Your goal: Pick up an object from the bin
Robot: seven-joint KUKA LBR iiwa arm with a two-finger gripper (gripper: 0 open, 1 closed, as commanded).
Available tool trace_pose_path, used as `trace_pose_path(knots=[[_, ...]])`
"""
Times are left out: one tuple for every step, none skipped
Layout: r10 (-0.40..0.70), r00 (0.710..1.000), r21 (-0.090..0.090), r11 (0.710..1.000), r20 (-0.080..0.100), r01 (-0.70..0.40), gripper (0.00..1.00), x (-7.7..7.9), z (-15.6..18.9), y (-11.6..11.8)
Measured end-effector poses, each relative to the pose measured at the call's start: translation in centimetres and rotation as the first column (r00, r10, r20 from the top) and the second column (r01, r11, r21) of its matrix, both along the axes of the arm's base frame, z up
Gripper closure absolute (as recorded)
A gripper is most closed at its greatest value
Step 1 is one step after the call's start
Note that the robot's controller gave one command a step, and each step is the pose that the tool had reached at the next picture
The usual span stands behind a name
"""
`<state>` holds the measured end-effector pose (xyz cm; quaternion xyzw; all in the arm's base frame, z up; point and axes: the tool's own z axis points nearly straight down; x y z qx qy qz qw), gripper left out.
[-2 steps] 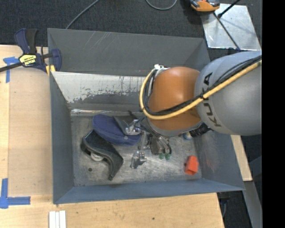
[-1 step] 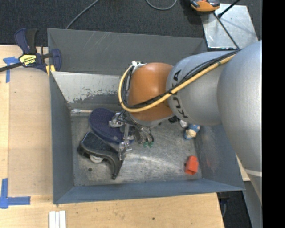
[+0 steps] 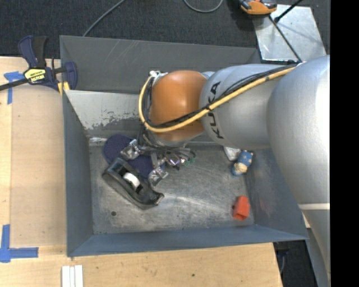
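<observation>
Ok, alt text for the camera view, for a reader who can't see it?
The tool of a silver robot arm hangs low in the left of a grey metal bin, above a black plastic tape dispenser with a white roll and a dark blue cloth. A small blue and yellow toy figure and a small orange-red block lie apart at the right.

A: Right of centre, entries?
B: Small blue-and-yellow figure (image 3: 242, 163), just beside a white scrap (image 3: 230, 152). Below, well apart, an orange-red block (image 3: 241, 208).
A: Top edge?
B: Grey cable loop (image 3: 203, 7) on black mat (image 3: 140, 19). Orange item (image 3: 259, 6), cut off by the frame.
</observation>
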<state>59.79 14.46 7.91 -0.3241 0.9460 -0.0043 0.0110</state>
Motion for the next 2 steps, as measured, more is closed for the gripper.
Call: trace_pose_path(knots=[[-0.003,1.000,0.008,1.000,0.013,0.003,1.00,0.3,0.4,0.3],[0.024,1.000,0.004,1.000,-0.010,-0.024,1.00,1.5,18.4,-0.1]])
